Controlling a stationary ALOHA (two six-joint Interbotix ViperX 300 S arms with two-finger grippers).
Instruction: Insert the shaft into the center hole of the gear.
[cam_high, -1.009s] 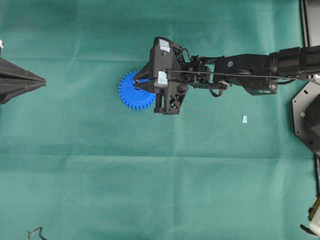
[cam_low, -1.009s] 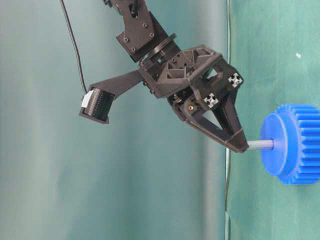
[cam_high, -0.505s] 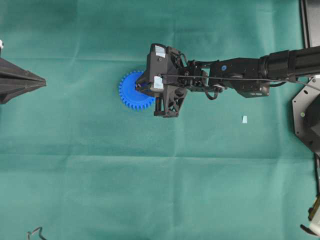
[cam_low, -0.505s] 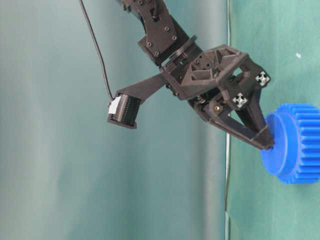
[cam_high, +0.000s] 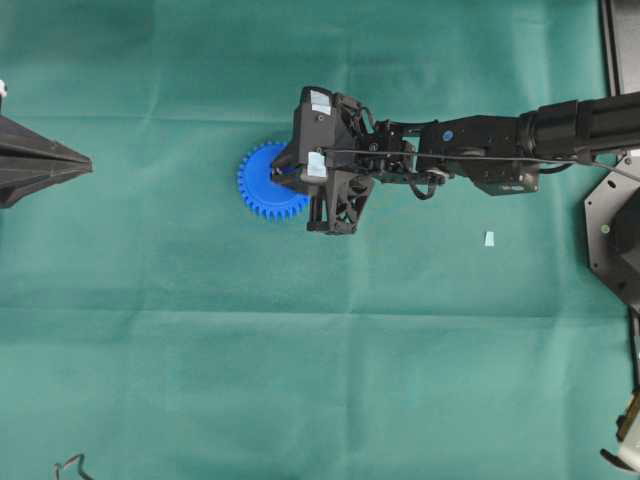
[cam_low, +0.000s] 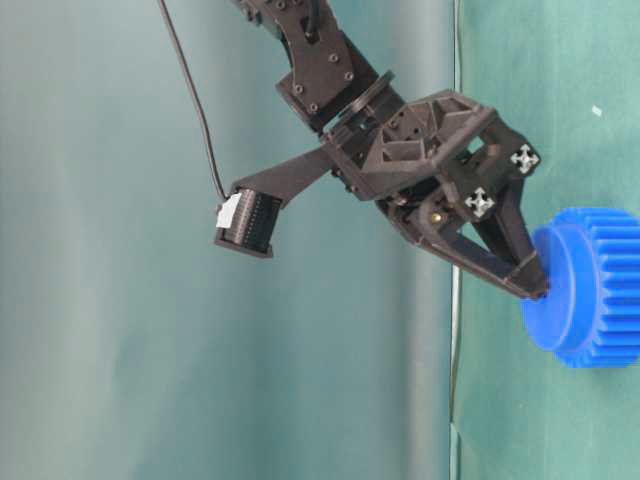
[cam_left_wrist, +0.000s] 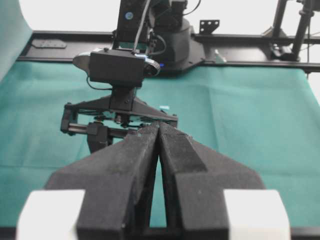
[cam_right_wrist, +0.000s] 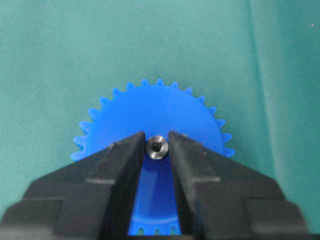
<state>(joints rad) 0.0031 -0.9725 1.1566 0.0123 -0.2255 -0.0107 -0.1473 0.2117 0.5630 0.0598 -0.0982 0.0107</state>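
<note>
Flanking the silvery end of the shaft (cam_right_wrist: 157, 147), the right gripper (cam_right_wrist: 157, 150) has its black fingers (cam_right_wrist: 120, 162) parted narrowly, thin gaps showing either side of the pin, so it looks let go rather than pinched. Between those fingertips the shaft sits sunk in the middle of the blue gear (cam_right_wrist: 155, 110), fingertips (cam_low: 530, 285) down at the gear's raised hub. Well apart from that gripper, the left gripper (cam_left_wrist: 159, 131) rests with fingers pressed together, holding nothing.
</note>
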